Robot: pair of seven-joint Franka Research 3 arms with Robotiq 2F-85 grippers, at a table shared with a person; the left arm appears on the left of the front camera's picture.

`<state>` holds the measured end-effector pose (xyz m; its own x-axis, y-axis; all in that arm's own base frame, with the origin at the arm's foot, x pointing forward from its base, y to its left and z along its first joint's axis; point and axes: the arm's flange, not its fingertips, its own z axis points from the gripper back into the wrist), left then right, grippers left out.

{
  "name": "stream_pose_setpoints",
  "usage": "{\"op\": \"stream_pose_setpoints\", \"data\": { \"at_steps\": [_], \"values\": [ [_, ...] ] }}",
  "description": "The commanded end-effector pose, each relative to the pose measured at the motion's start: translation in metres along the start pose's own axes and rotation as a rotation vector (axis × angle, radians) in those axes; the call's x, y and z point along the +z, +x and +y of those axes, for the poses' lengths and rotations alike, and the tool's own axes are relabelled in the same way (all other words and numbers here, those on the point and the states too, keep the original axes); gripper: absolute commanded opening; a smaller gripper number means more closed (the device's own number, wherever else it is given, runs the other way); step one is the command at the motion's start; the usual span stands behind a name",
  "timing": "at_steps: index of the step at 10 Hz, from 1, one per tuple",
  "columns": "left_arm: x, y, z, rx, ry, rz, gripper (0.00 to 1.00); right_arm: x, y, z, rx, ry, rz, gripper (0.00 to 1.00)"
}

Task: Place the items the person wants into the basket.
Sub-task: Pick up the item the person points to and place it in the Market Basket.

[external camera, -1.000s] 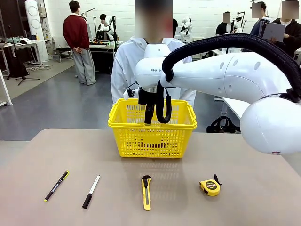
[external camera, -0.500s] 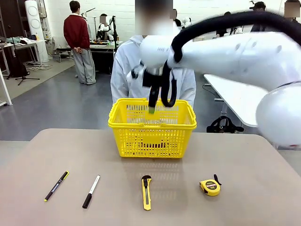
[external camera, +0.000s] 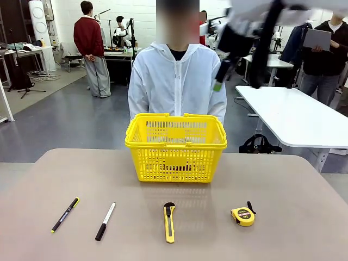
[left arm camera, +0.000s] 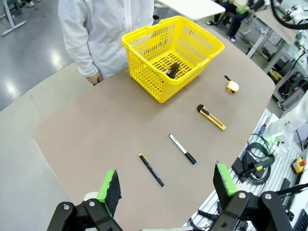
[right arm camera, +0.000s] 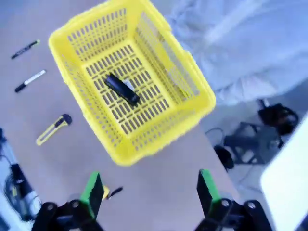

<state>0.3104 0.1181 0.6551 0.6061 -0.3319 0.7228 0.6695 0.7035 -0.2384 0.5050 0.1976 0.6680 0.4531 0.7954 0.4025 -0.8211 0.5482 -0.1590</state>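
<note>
Near row: four small things lie side by side near the front edge of the table (external camera: 293, 185), well apart. This spacing probably lets each be chosen and grasped alone. From the robot's left they are a pen (external camera: 65, 215), marker (external camera: 105, 221), knife (external camera: 169, 222) and tape (external camera: 242, 216).
Marker: half black, half white, lying flat between pen and knife with its black end toward the robot. It is still on the table, not in the basket.
Tape: round and yellow with a black strap, at the right end of the row, well apart from the basket.
Basket (external camera: 175, 145): yellow with lattice sides, standing upright at mid-table behind the row. Its handles are folded down on the rim, so the top is open for dropping things in from above. A dark oblong thing (right arm camera: 120, 89) lies on its floor; I cannot tell what it is.
Person (external camera: 176, 81): in a white jacket, standing just behind the basket at the far edge, with no hand over the table.
Left gripper (left arm camera: 167, 182): hangs high over the table on the pen's side. Its fingers are spread wide, with nothing between them and touching nothing.
Right gripper (right arm camera: 149, 192): is swinging up and away from the basket, looking down into it, also spread wide and empty.
Progress: the dark thing is already in the basket, so a gripper probably has to descend to another item next.
</note>
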Motion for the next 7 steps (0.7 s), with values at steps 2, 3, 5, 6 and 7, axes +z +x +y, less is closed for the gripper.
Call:
{"op": "stream_pose_setpoints", "data": {
  "at_steps": [2,3,5,6,7],
  "values": [
    [0.001,0.000,0.000,-0.009,-0.012,-0.003,1.00,0.018,-0.155,0.065,-0.072,-0.065,-0.163,1.00],
    [0.001,0.000,0.000,-0.009,-0.012,-0.003,1.00,0.029,-0.177,0.066,-0.094,-0.064,-0.207,1.00],
    [0.001,0.000,0.000,-0.009,-0.012,-0.003,1.00,0.053,-0.223,0.065,-0.167,-0.057,-0.319,1.00],
    [0.001,0.000,0.000,-0.009,-0.012,-0.003,1.00,0.067,-0.241,0.063,-0.200,-0.066,-0.378,1.00],
    [0.001,0.000,0.000,-0.009,-0.012,-0.003,1.00,0.083,-0.254,0.059,-0.253,-0.076,-0.422,1.00]
  ]
}}
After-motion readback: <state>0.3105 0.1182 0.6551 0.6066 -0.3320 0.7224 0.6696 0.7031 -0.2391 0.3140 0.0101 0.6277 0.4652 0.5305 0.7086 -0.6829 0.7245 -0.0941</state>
